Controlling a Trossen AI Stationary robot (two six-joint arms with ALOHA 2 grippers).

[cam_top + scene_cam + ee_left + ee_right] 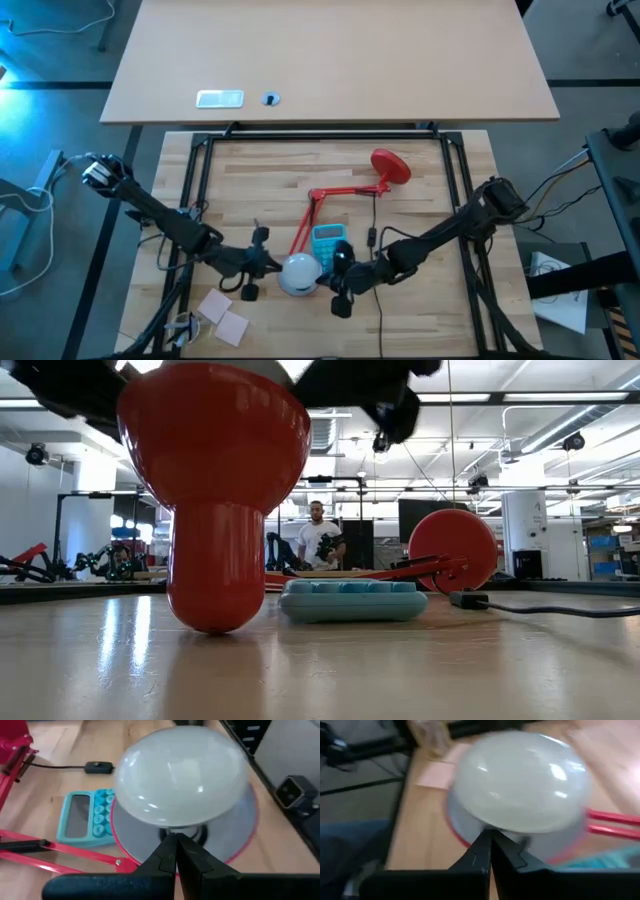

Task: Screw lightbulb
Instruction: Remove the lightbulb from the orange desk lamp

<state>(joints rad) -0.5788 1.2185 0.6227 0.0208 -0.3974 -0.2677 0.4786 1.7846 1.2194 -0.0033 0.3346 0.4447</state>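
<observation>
The red desk lamp's shade (pixel 215 460) stands near the table's front, mouth up, its narrow socket end (pixel 210 615) on the wood. The white lightbulb (pixel 298 272) sits in the shade with its dome up (pixel 180 775), its neck down in the white inside (pixel 235 830). My left gripper (pixel 275 268) comes level from the table's left, shut, tips at the bulb's neck (pixel 175 840). My right gripper (pixel 325 275) comes from the right, also shut, tips under the dome (pixel 490 836). My left gripper's shut fingertips (pixel 167 845) point level over the shade's near rim at the bulb's neck; whether they touch the neck or the rim I cannot tell. My right gripper's shut fingertips (pixel 482 842) stand likewise under the dome from the other side; contact cannot be told.
A teal calculator (pixel 328 240) lies just behind the shade. The lamp's red arms (pixel 335 195) run to its round base (pixel 390 165) at the far right. A black cord with a switch (pixel 371 238) crosses the table. Pink sticky notes (pixel 225 315) lie at the front left.
</observation>
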